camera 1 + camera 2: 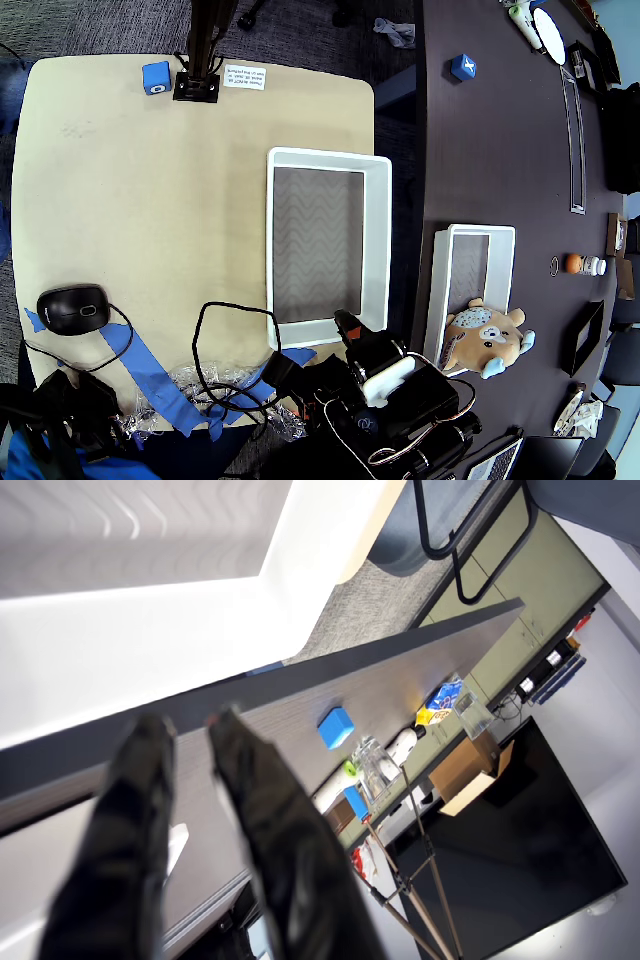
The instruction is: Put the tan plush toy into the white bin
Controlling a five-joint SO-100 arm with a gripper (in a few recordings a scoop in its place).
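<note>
The tool (190,730), fingers slightly parted and empty, should swing right toward the tan plush toy (483,336), approaching from above.

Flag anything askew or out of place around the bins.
The tan plush toy lies half over the lower rim of the smaller white bin on the dark table, not inside it. The larger white bin overhangs the tan table's edge. Loose blue tape and cables clutter the bottom corner.

Black gripper (188,730) at the near left, fingers a little apart, nothing between. White bin (150,630) above. Blue cube (336,727) far on the dark table (400,660).
</note>
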